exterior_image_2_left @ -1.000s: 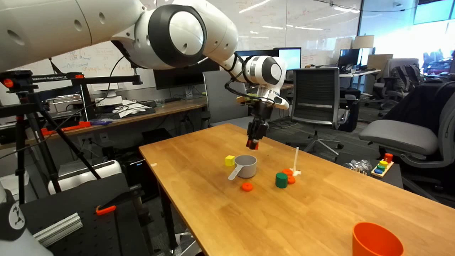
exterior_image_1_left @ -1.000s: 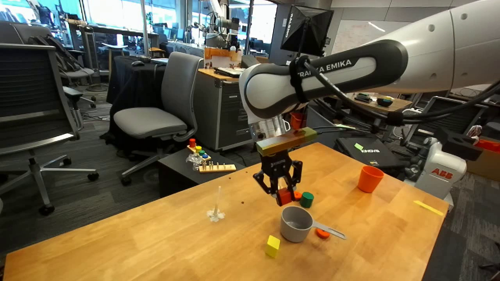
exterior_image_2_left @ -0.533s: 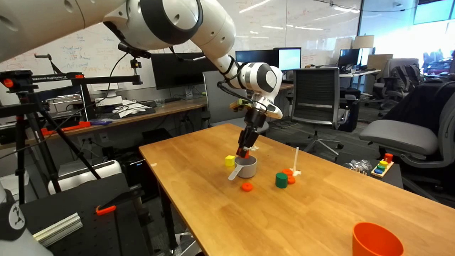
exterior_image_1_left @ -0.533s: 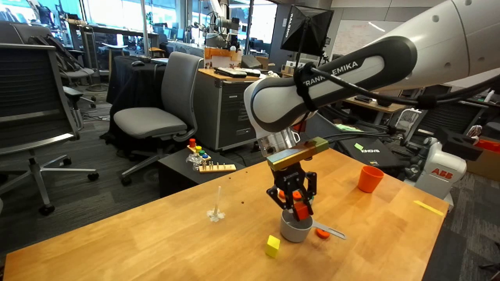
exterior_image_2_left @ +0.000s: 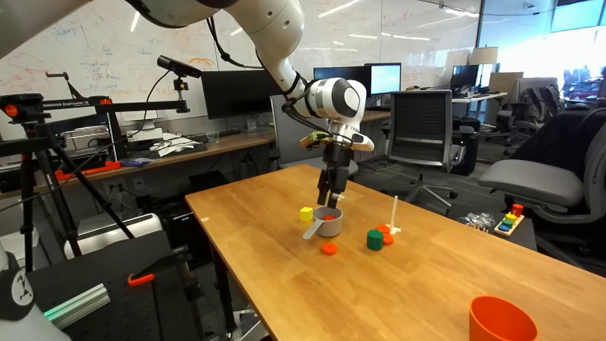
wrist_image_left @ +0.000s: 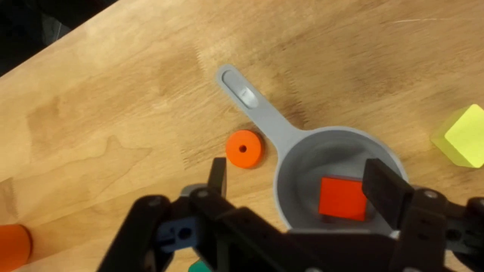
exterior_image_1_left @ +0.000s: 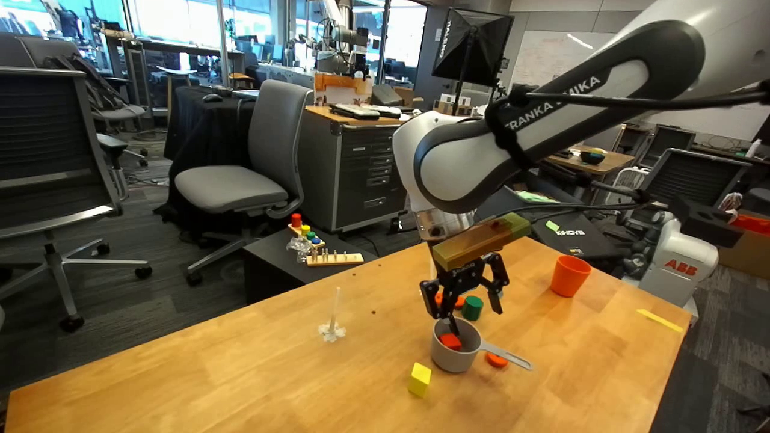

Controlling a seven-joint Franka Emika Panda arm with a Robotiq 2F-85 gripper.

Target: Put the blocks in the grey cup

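The red block [wrist_image_left: 342, 198] [exterior_image_1_left: 450, 342] lies inside the grey cup [wrist_image_left: 264, 117] [exterior_image_1_left: 452, 361] [exterior_image_2_left: 330, 229], a handled one standing upright. Over the cup, my gripper [wrist_image_left: 297, 166] [exterior_image_1_left: 476, 320] [exterior_image_2_left: 327, 202] is open with nothing gripped. One fingertip is above the cup beside the red block in the wrist view; whether they touch I cannot tell. The opposite finger is outside the rim. A yellow block [exterior_image_1_left: 419, 380] [exterior_image_2_left: 306, 214] [wrist_image_left: 467, 136] sits on the table close to the cup. The green block [exterior_image_1_left: 472, 308] [exterior_image_2_left: 375, 240] stands apart, mostly hidden in the wrist view.
An orange disc [wrist_image_left: 245, 149] [exterior_image_2_left: 329, 248] lies beside the cup's handle, and more orange discs [exterior_image_2_left: 387, 239] are by the green block. Thin white posts [exterior_image_1_left: 335, 313] [exterior_image_2_left: 394, 213] rise from the table. An orange cup [exterior_image_1_left: 570, 276] [exterior_image_2_left: 502, 317] stands farther off.
My gripper has moved sideways over the grey cup and opened. The red block, held between the fingers before, is now loose inside the cup.
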